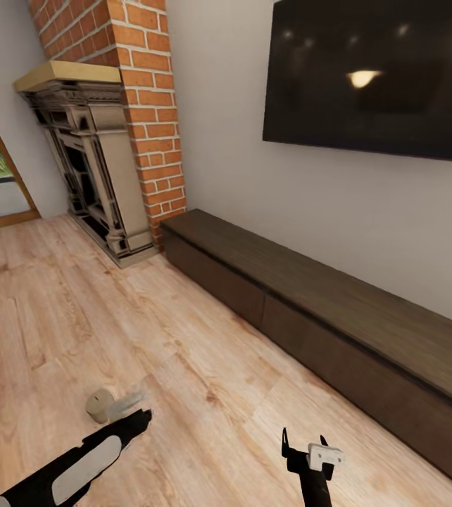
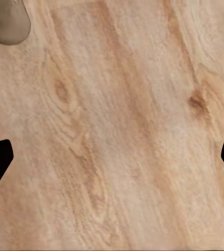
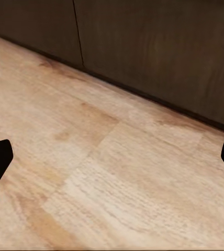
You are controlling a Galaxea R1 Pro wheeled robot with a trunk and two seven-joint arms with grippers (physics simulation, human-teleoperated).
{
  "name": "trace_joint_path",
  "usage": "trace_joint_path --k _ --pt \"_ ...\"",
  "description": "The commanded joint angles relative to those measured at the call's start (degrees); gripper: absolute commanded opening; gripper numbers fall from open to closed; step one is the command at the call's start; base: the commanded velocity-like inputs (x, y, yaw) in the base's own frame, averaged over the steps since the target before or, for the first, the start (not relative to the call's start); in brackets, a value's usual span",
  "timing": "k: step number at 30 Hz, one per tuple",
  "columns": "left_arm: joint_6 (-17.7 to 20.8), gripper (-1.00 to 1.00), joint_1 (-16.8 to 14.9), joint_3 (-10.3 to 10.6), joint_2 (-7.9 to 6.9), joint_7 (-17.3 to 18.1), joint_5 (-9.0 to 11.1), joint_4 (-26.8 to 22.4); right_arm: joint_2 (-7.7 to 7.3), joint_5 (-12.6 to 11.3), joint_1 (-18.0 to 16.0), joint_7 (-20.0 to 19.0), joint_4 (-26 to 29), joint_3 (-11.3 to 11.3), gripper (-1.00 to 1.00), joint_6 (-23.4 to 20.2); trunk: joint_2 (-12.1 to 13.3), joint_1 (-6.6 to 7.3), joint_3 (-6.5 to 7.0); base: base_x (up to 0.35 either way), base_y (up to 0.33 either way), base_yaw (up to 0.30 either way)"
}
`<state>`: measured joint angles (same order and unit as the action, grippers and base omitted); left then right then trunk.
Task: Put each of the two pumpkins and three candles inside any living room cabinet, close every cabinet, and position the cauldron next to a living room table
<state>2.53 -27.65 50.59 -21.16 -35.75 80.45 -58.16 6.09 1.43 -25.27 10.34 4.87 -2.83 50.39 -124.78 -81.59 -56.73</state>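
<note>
One candle (image 1: 100, 405) stands upright on the wooden floor (image 1: 57, 317), at the lower left of the head view, just beside the left end effector (image 2: 112, 157). Both end effectors stand wide open and hold nothing; the right end effector (image 3: 112, 157) faces the closed cabinet (image 1: 367, 331). The candle looks light, stiff and smooth, so it may roll if tipped over. It is probably best gripped across its round body.

Candle (image 1: 100, 405) on floor (image 1: 184, 366); cabinet (image 1: 339, 317) against wall, fireplace (image 1: 89, 162) left.
</note>
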Motion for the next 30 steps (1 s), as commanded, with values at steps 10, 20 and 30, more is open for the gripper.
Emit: trace_joint_path --k 10,20,30 --pt "-4.6 1.0 -0.1 0.3 -11.96 12.0 1.8 -7.9 0.14 -0.1 0.0 0.3 -0.3 -0.4 1.0 0.5 0.0 0.01 -0.34 0.0 0.0 0.155" --pt "-6.4 1.0 -0.1 0.9 -18.54 11.8 4.0 -16.8 0.06 -0.1 0.0 0.3 -0.2 -0.4 1.0 0.6 0.0 0.01 -0.71 0.0 0.0 0.254" --pt "-7.6 1.0 -0.1 0.9 -18.83 11.8 5.1 -13.3 0.11 0.1 0.0 0.3 -0.4 -0.4 1.0 0.6 0.0 0.01 -0.95 0.0 0.0 0.117"
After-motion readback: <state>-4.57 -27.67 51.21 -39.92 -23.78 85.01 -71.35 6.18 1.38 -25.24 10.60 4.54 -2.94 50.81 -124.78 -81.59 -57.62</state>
